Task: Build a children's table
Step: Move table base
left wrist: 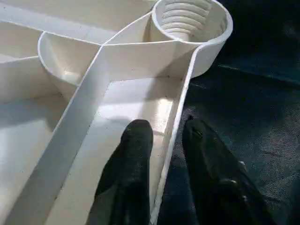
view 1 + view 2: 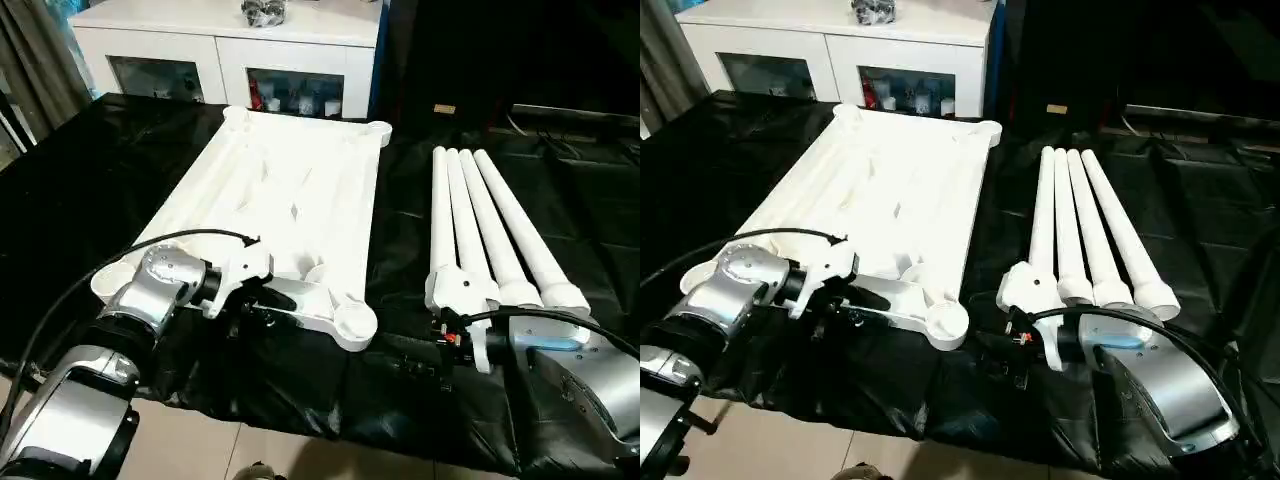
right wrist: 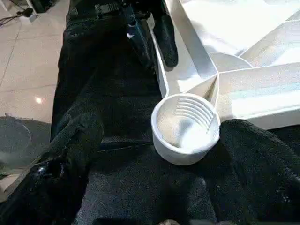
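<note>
**Ana:** Two black fingers of the left gripper (image 1: 166,154) straddle the near rim of the tabletop (image 2: 290,190), one inside the ribbed tray and one outside over the black cloth (image 2: 90,180). A sliver of gap shows on each side of that thin wall, so I would call the jaws apart, not yet clamped.

**Ben:** Then the step in hand looks like pinning the top by its edge. What makes that go well?

**Ana:** Seat the fingers deep, so the wall sits well down between the pads and not at the tips. The rim is thin and slick; a shallow bite would likely slip once a leg is pushed in.

**Ben:** And the right gripper (image 3: 154,154)?

**Ana:** Its fingers stand wide apart and hold nothing, with the near corner socket (image 3: 185,129) showing between them in its wrist view. That socket has ridges inside, so a leg probably needs to enter straight.

**Ben:** Where are the legs?

**Ana:** All four legs (image 2: 490,225) lie side by side on the cloth to the right of the top, flared ends toward the robot, just ahead of the right gripper. The top lies underside up, lengthwise away from the robot, with the white cabinet (image 2: 220,45) behind it.
</note>
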{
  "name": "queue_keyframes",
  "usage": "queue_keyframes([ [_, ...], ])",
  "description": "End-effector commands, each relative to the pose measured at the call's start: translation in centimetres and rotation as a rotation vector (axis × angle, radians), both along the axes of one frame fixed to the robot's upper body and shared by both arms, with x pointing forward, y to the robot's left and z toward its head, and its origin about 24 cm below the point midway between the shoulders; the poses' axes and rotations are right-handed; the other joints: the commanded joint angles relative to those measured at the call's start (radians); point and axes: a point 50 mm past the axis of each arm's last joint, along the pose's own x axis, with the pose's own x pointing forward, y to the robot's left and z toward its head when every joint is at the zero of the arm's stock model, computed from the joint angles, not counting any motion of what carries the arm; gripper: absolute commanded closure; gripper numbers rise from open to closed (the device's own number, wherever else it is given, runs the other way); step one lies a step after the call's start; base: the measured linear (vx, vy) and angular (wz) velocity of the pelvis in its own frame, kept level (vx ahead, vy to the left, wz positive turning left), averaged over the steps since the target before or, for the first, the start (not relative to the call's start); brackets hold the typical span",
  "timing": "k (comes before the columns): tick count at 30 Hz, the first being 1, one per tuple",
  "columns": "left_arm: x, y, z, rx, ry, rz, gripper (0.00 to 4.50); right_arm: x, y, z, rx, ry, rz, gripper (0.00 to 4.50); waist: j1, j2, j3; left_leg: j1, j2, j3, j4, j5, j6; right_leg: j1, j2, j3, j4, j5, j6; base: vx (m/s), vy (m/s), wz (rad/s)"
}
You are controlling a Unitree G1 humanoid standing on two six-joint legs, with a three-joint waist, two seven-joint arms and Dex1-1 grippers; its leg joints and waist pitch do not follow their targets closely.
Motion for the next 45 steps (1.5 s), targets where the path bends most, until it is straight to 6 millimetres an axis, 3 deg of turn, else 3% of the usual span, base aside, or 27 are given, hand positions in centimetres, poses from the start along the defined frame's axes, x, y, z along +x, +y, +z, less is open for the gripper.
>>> queue_keyframes([
  [1, 0.0, -0.2, 0.1, 0.001, -0.003, -0.019, 3.5, 0.0, 0.3, 0.3, -0.012, -0.015, 0.013, 0.0, 0.003, 0.004, -0.066, 0.011, 0.108, -0.049, -0.061, -0.063, 0.082, 0.053, -0.176, 0.088, -0.077, -0.04, -0.033, 0.0, 0.0, 0.0],
  [4, -0.1, -0.3, 0.0, 0.003, -0.001, -0.025, 3.69, 0.0, 0.3, 0.3, -0.013, -0.014, 0.013, 0.0, 0.003, 0.004, -0.067, 0.01, 0.108, -0.049, -0.06, -0.056, 0.083, 0.055, -0.175, 0.087, -0.075, -0.028, -0.037, 0.0, 0.0, 0.0],
  [5, -0.1, -0.3, -0.1, 0.007, 0.001, -0.027, 3.75, 0.0, 0.3, 0.3, -0.012, -0.013, 0.013, 0.0, 0.002, -0.002, -0.067, 0.01, 0.109, -0.049, -0.061, -0.055, 0.086, 0.055, -0.174, 0.087, -0.074, -0.023, -0.037, 0.0, 0.0, 0.0],
  [10, -0.3, -0.5, -0.3, 0.005, 0.008, -0.019, 4.2, 0.0, 0.3, 0.3, -0.011, -0.014, 0.008, 0.0, 0.002, 0.001, -0.067, 0.009, 0.108, -0.049, -0.06, -0.051, 0.089, 0.055, -0.177, 0.087, -0.075, -0.029, -0.03, 0.0, 0.0, 0.0],
  [14, -0.7, -1.4, -0.4, -0.028, -0.051, 0.026, 4.45, 0.2, 0.2, 0.3, -0.017, -0.035, -0.024, 0.0, -0.005, 0.004, -0.066, 0.007, 0.107, -0.049, -0.06, -0.058, 0.083, 0.056, -0.175, 0.087, -0.075, -0.026, -0.045, 0.0, 0.0, 0.0],
  [18, -1.0, -1.9, -0.9, -0.011, -0.119, 0.126, 4.45, 0.4, 0.0, 0.4, -0.015, -0.05, -0.058, 0.0, -0.008, 0.003, -0.065, 0.008, 0.108, -0.048, -0.059, -0.067, 0.082, 0.057, -0.173, 0.087, -0.078, -0.062, -0.055, 0.0, 0.0, 0.0],
  [21, -1.2, -2.2, -1.0, -0.027, -0.133, 0.165, 4.45, 0.4, 0.0, 0.4, -0.013, -0.048, -0.063, 0.0, -0.009, -0.004, -0.063, 0.006, 0.1, -0.044, -0.059, -0.06, 0.091, 0.057, -0.168, 0.085, -0.086, -0.112, -0.03, 0.0, 0.0, 0.0],
  [25, -1.4, -2.5, -1.1, -0.041, -0.154, 0.24, 4.45, 0.3, 0.0, 0.3, -0.012, -0.045, -0.067, 0.0, -0.011, -0.003, -0.062, 0.008, 0.102, -0.045, -0.059, -0.062, 0.093, 0.052, -0.167, 0.085, -0.085, -0.122, -0.03, 0.0, 0.0, 0.0],
  [30, -2.4, -3.0, -0.7, -0.117, -0.169, 0.185, 4.45, 0.4, 0.2, 0.3, -0.007, -0.049, -0.074, 0.0, -0.013, -0.002, -0.063, 0.004, 0.097, -0.044, -0.057, -0.046, 0.103, 0.052, -0.165, 0.086, -0.086, -0.115, -0.018, 0.0, 0.0, 0.0],
  [33, -2.6, -2.6, -0.6, -0.106, -0.183, 0.171, 3.93, 0.4, 0.2, 0.4, -0.007, -0.054, -0.076, 0.0, -0.011, 0.0, -0.064, 0.005, 0.095, -0.044, -0.056, -0.046, 0.11, 0.05, -0.164, 0.086, -0.084, -0.1, -0.018, 0.0, 0.0, 0.0],
  [38, -2.9, -1.7, 0.6, -0.136, -0.206, 0.14, 3.7, 0.7, 0.1, 0.7, 0.007, -0.061, -0.098, 0.0, -0.006, 0.001, -0.064, 0.011, 0.104, -0.046, -0.06, -0.057, 0.101, 0.045, -0.166, 0.088, -0.081, -0.103, -0.031, 0.0, 0.0, 0.0],
  [39, -2.9, -1.5, 0.8, -0.137, -0.218, 0.139, 3.61, 0.8, 0.1, 0.7, 0.009, -0.064, -0.103, 0.0, -0.008, -0.003, -0.062, 0.011, 0.102, -0.044, -0.06, -0.064, 0.099, 0.045, -0.165, 0.088, -0.084, -0.112, -0.035, 0.0, 0.0, 0.0],
  [42, -2.8, -0.8, 1.5, -0.156, -0.236, 0.168, 3.61, 1.0, 0.1, 0.8, 0.029, -0.063, -0.127, 0.0, -0.006, -0.001, -0.061, 0.012, 0.101, -0.042, -0.061, -0.067, 0.09, 0.044, -0.166, 0.087, -0.084, -0.137, -0.036, 0.0, 0.0, 0.0],
  [45, -2.1, 0.5, 3.5, -0.224, -0.334, 0.261, 3.61, 1.8, -0.1, 1.2, 0.077, -0.008, -0.252, 0.0, -0.009, -0.008, -0.061, 0.014, 0.104, -0.044, -0.065, -0.065, 0.085, 0.043, -0.168, 0.087, -0.082, -0.147, -0.05, 0.0, 0.0, 0.0],
])
